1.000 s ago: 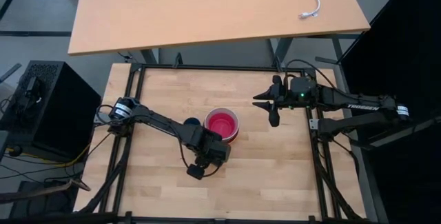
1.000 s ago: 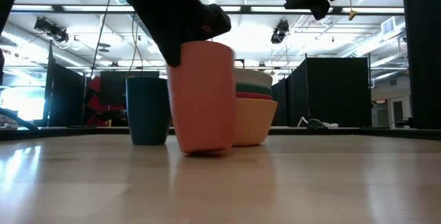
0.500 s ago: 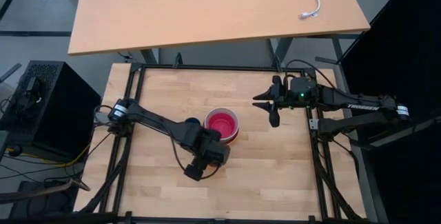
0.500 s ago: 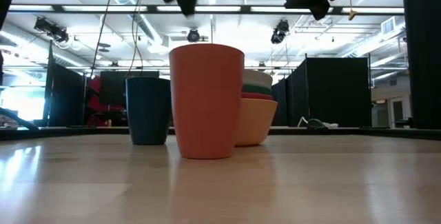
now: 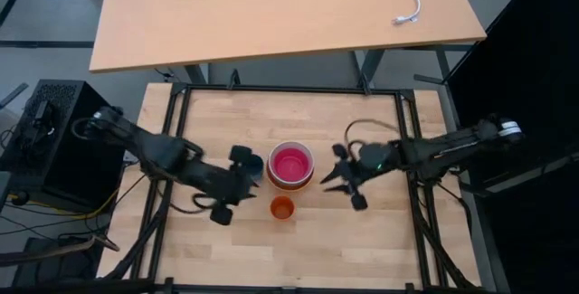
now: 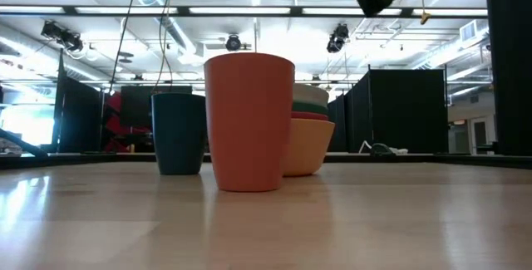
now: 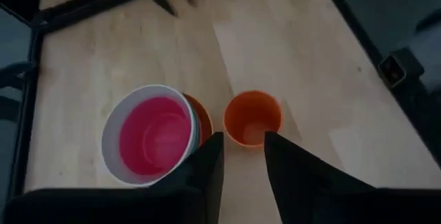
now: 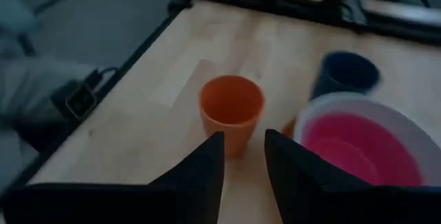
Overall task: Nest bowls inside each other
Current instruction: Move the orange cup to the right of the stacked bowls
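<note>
The bowls stand nested in one stack at mid-table, its bottom on the wood. The magenta one is innermost, and the yellow-orange one is at the bottom. A small orange cup stands upright just in front of the stack, and a dark blue cup stands to its left. My left gripper hovers left of the cups, open and empty, pointing at them. My right gripper hovers right of the stack, open and empty.
Black frame rails border the wooden table. A second table with a white cable stands beyond the far edge, and a black box stands off the left side. Bare wood lies along the near edge and in the far corners.
My left gripper has set the orange cup down upright in front of the stack and let go. It then rose and drew back toward the table's left edge. My right gripper has moved toward the near edge, sinking and tipping downward.
</note>
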Motion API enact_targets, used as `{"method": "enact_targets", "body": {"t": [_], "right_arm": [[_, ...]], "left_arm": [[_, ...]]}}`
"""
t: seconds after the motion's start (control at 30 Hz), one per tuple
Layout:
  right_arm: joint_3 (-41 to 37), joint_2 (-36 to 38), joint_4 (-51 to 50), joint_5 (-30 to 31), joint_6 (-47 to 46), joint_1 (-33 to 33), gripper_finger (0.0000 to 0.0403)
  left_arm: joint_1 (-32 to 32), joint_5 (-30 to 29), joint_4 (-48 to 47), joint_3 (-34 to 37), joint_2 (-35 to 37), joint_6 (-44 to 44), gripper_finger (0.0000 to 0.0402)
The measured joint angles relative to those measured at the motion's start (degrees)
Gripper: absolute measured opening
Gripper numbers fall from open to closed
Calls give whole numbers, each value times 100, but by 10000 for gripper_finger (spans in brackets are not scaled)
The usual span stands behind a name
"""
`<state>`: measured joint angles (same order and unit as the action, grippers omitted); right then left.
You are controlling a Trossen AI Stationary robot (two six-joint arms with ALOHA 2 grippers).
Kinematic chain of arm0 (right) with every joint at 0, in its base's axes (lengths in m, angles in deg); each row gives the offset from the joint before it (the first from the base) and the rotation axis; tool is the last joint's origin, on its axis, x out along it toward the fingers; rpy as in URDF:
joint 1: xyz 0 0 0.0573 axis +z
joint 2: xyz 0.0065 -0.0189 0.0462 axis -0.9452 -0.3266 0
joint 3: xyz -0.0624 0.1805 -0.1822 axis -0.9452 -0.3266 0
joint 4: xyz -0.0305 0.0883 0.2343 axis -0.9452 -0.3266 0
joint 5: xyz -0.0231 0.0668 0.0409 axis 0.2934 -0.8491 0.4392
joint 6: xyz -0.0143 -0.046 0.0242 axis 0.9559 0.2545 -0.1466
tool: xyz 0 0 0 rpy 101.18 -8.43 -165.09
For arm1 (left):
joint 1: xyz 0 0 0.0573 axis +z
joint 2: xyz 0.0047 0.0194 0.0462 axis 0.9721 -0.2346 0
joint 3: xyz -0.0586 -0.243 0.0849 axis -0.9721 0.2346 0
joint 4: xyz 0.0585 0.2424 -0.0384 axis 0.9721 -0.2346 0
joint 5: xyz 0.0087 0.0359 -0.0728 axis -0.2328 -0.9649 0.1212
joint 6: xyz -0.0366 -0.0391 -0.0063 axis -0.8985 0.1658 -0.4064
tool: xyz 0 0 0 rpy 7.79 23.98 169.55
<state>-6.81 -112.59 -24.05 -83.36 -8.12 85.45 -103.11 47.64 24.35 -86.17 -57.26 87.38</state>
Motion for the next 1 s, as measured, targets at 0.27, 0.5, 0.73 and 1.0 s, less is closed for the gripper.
{"method": "enact_targets", "body": {"t": [0.27,0.5,0.73,1.0], "right_arm": [[128,-1131,580,718,1295,244,92],[276,-1455,725,755,1189,223,124],[377,-1639,933,739,758,198,170],[444,-1752,1235,707,15,161,212]], "left_arm": [[2,-92,1420,2113,1608,-547,83],[3,-311,1754,2669,2079,-671,90],[4,-535,1942,2998,2314,-703,101],[4,-732,2075,3221,2473,-726,107]]}}
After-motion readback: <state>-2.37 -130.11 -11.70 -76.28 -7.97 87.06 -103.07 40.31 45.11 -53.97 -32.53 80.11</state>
